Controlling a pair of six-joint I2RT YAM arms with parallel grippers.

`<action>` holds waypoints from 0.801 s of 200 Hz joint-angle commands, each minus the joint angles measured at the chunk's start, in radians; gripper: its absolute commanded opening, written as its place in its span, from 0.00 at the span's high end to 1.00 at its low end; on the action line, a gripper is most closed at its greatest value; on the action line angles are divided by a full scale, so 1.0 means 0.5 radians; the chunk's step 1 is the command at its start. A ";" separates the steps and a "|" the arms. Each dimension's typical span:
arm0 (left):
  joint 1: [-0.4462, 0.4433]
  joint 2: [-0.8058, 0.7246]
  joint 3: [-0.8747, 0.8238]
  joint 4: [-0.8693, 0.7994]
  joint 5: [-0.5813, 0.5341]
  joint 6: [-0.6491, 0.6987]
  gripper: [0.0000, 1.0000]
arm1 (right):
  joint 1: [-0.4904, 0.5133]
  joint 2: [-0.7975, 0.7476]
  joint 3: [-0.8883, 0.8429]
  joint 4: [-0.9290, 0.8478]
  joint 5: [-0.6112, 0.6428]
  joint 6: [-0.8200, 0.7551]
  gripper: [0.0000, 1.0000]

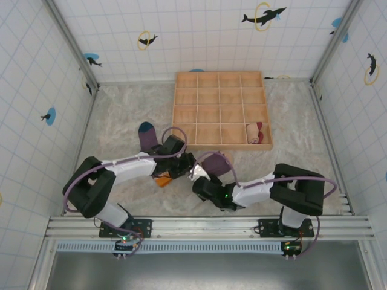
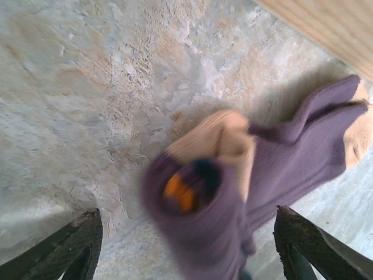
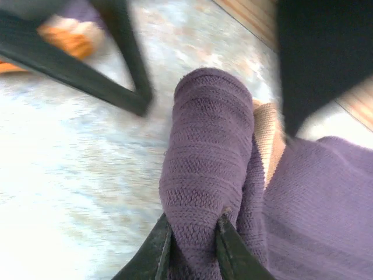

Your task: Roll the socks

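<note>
Purple sock pinched by right gripper so the roll holds; left gripper spread wide above (holding nothing).

Bright even overhead light; soft shadows; wrist views motion-blurred.

A wooden compartment tray lies on the marbled table. The tray's near right corner compartment holds a rolled tan sock with a dark-red cuff. Just off the tray's near left corner lies a purple sock with a teal toe; an orange cuff shows farther from the tray. A purple-and-tan sock lies just beside the tray's near edge. The left gripper and right gripper sit close together there; the left jaws are wide open, the right jaws nearly shut on the sock.
</note>
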 commanded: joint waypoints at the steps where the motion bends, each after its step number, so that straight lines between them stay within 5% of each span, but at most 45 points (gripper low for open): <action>1: 0.022 -0.136 0.033 -0.117 0.020 0.083 0.18 | -0.141 -0.011 -0.162 -0.036 -0.441 0.193 1.00; 56: 0.037 -0.237 -0.064 -0.039 0.006 0.067 0.16 | -0.445 -0.048 -0.322 0.128 -0.970 0.495 1.00; 103: 0.033 -0.319 -0.220 0.243 0.037 -0.008 0.20 | -0.812 -0.056 -0.762 0.972 -1.559 1.192 1.00; 160: -0.055 -0.228 -0.223 0.414 0.035 -0.029 0.29 | -0.960 0.146 -0.940 1.437 -1.764 1.772 1.00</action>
